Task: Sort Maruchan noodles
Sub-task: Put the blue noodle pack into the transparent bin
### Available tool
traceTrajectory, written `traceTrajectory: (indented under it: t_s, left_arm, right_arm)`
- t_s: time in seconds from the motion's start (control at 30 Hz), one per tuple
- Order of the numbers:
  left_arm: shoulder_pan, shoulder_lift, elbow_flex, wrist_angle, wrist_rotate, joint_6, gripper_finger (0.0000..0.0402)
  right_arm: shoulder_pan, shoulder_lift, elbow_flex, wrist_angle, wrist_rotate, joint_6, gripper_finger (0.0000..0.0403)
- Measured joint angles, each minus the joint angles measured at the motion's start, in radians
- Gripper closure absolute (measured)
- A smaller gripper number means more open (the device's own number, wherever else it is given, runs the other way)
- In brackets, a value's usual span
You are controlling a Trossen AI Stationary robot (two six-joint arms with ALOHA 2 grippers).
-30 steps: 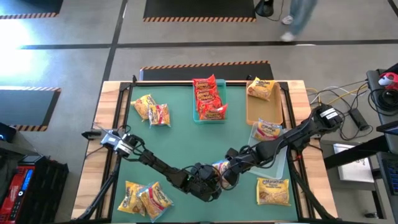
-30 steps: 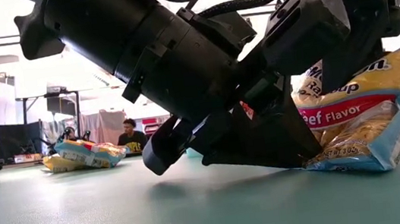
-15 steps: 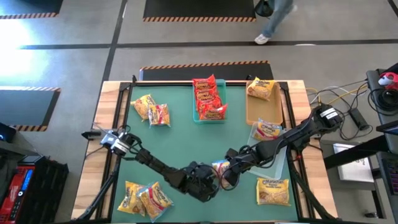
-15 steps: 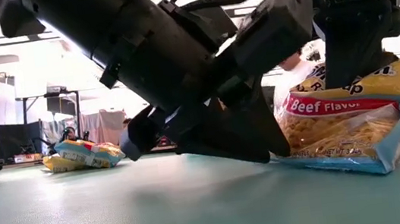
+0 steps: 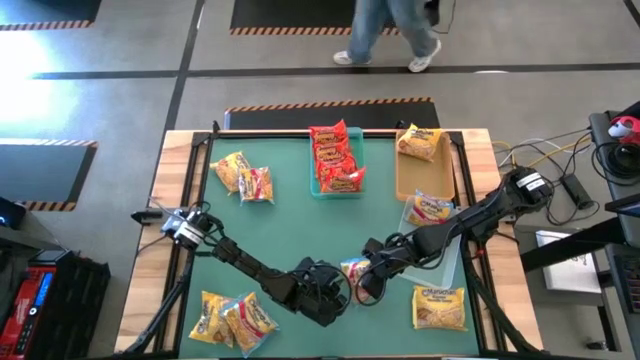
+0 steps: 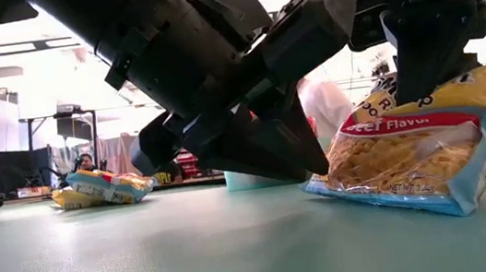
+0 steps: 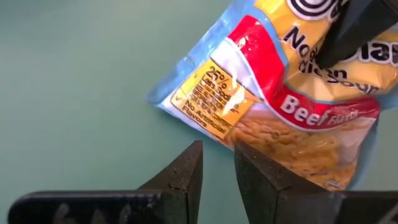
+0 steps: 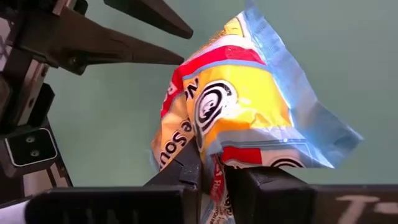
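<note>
A: Arm poses?

B: Both dark arms reach to the middle of the green table (image 5: 280, 215), near its front edge. Left gripper (image 5: 330, 297) comes in from the left side, tilted low over the mat. Right gripper (image 5: 358, 281) stretches in from the right edge, pointing down.

A: Pincers?

B: Right fingers (image 8: 186, 174) are pinched tight on an edge of a yellow crinkly beef-flavour ramen packet with red band and pale blue border (image 6: 422, 156). Left fingers (image 7: 183, 177) stand narrow, only a slim gap, holding nothing.

A: Packet versus pincers?

B: It hangs tilted from the right gripper, lower edge touching the mat. Left fingertips sit just beside its printed corner, apart from it.

A: Versus a second ago?

B: Right gripper has closed on the packet. Left gripper has backed off; before, it lay against the packet. The packet has tipped flatter. A person (image 5: 385, 25) now walks on the floor past the far edge.

A: Other packets?

B: Red ones in the teal tray (image 5: 318, 188) at the far edge, a yellow one in the tan tray (image 5: 405, 180), one in the clear tray (image 5: 450, 262) by the right edge. Loose yellow ones sit far left, at the front left corner and front right.
</note>
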Motion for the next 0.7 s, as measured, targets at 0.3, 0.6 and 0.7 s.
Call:
traceTrajectory:
  t_s: [0.3, 0.6, 0.7]
  left_arm:
    - [-0.01, -0.002, 0.001, -0.034, -0.007, -0.046, 0.0326]
    - [-0.011, -0.002, 0.001, -0.042, -0.018, -0.053, 0.0326]
    - [-0.011, -0.001, 0.001, -0.022, -0.046, -0.041, 0.0326]
  right_arm:
    - [0.0, -0.021, 0.0, 0.003, 0.003, -0.02, 0.0377]
    - [0.0, -0.027, 0.0, 0.006, 0.011, -0.034, 0.038]
    - [0.0, -0.021, 0.0, 0.01, 0.011, -0.033, 0.0392]
